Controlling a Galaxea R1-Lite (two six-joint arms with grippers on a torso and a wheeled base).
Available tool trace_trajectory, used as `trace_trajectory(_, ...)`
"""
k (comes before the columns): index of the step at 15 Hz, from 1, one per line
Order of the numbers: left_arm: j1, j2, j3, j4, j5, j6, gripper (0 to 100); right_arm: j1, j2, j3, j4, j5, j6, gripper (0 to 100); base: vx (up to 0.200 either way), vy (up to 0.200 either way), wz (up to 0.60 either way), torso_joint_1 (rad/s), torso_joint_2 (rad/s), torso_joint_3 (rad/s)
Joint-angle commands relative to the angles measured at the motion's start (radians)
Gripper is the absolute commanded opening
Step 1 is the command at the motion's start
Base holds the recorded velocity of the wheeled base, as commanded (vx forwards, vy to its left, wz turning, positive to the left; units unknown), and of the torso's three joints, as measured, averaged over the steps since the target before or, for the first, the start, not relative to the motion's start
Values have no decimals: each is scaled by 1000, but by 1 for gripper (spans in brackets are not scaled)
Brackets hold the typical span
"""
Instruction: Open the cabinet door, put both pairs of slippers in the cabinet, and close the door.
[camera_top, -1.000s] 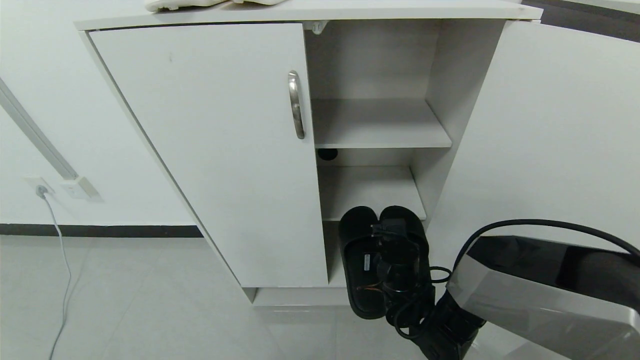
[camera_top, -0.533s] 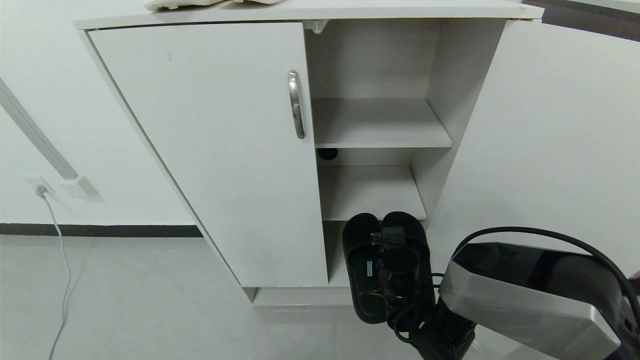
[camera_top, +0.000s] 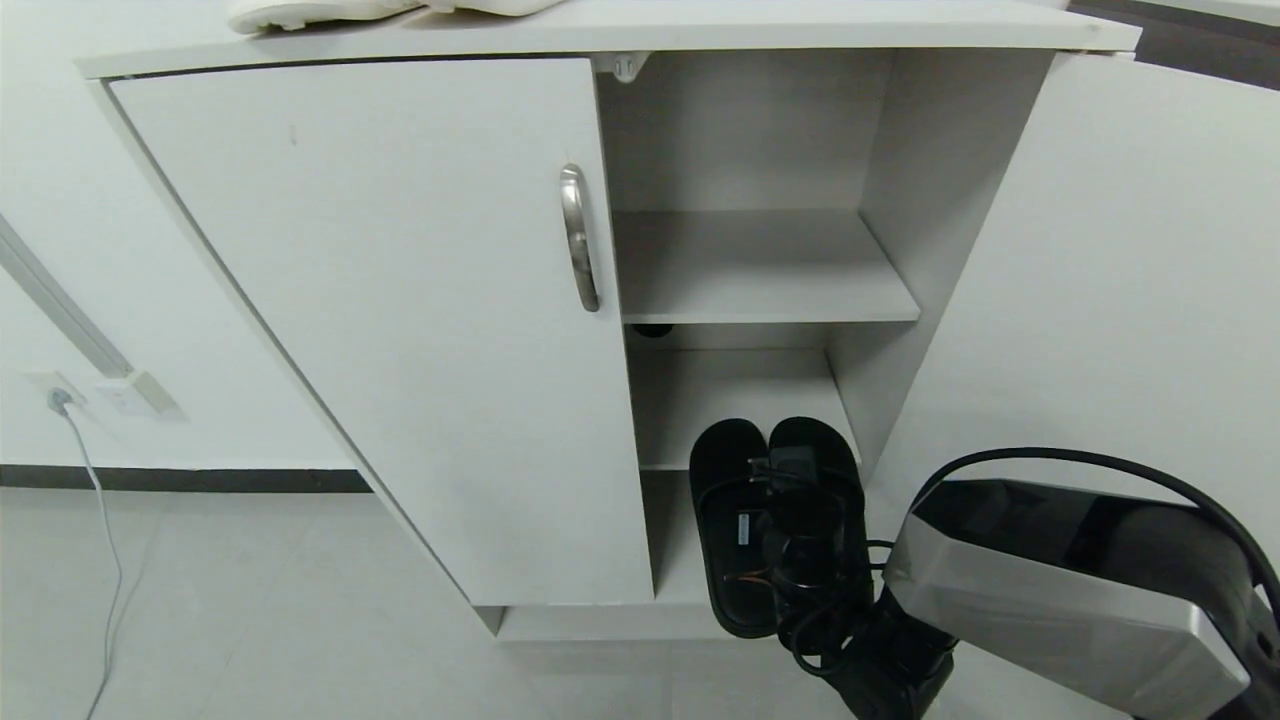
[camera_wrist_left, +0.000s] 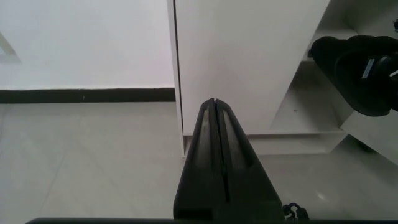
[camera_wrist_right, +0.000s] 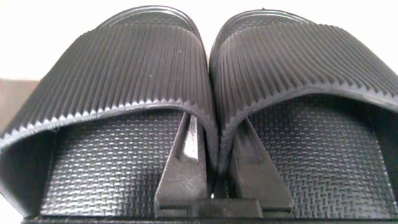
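A pair of black slippers (camera_top: 745, 530) hangs side by side at the open right half of the white cabinet (camera_top: 400, 300), toes over the edge of the lower shelf (camera_top: 730, 410). My right gripper (camera_top: 790, 490) is shut on them. In the right wrist view its fingers (camera_wrist_right: 186, 168) pinch the two inner side walls of the black slippers (camera_wrist_right: 124, 81) together. A cream pair of slippers (camera_top: 330, 10) lies on the cabinet top. The right cabinet door (camera_top: 1100, 300) stands wide open. My left gripper (camera_wrist_left: 214, 102) is shut on nothing, low over the floor, left of the black slippers (camera_wrist_left: 360, 68).
The left cabinet door with its metal handle (camera_top: 578, 238) is closed. The upper shelf (camera_top: 760, 265) is bare, as is the bottom compartment (camera_top: 675, 550). A wall socket with a hanging cable (camera_top: 60, 400) is at the far left, above the grey tiled floor (camera_top: 250, 620).
The head camera has shifted, so the cabinet looks closer and lower. The black slippers in my right gripper have edged further in over the lower shelf.
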Motion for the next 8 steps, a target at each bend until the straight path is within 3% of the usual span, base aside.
trace_trajectory(1,1,1,-2,-1,0,0,0,0,-6,0,1,0,0,0,200,0,0,7,2,12)
trace_trajectory(3,0,1,0,-1,2,0,0,1,-6,0,-1,0,1,0,200,0,0,5,2,5)
trace_trajectory(8,0,1,0,-1,2,0,0,-16,26,-121,76,6,4,0,0,0,0,0,0,0)
